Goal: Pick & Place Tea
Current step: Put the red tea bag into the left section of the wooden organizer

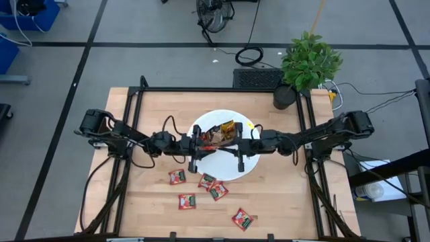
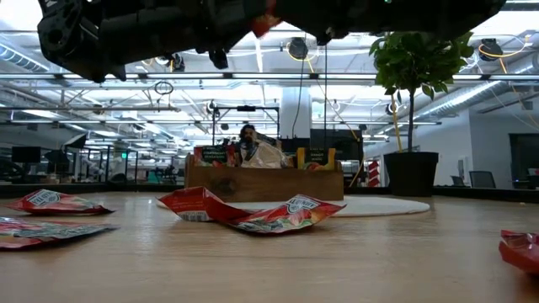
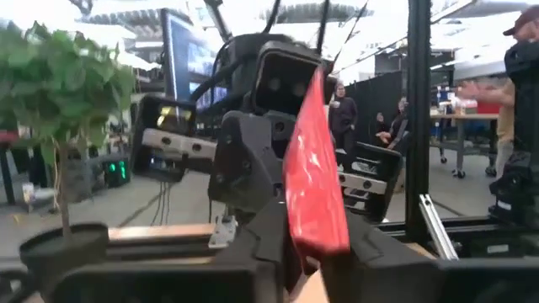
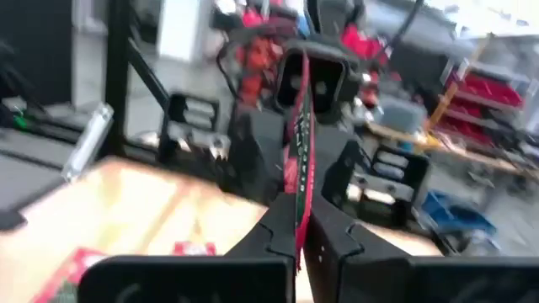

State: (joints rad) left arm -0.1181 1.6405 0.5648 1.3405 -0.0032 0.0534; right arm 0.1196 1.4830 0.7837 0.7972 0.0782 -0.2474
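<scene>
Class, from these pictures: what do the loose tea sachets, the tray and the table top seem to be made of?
Tea sachets: likely glossy foil or plastic film; they crinkle and shine. Tray: brown, matte, probably wood. Table top: pale wood, with visible plank seams.

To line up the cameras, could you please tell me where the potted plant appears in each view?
High view: potted plant at the table's far right corner.
Low view: right of centre, at the table's far edge.
Left wrist view: off to one side of the right arm, at.
Right wrist view: not in it.
Shared landmark: the red sachet, in every view.
</scene>
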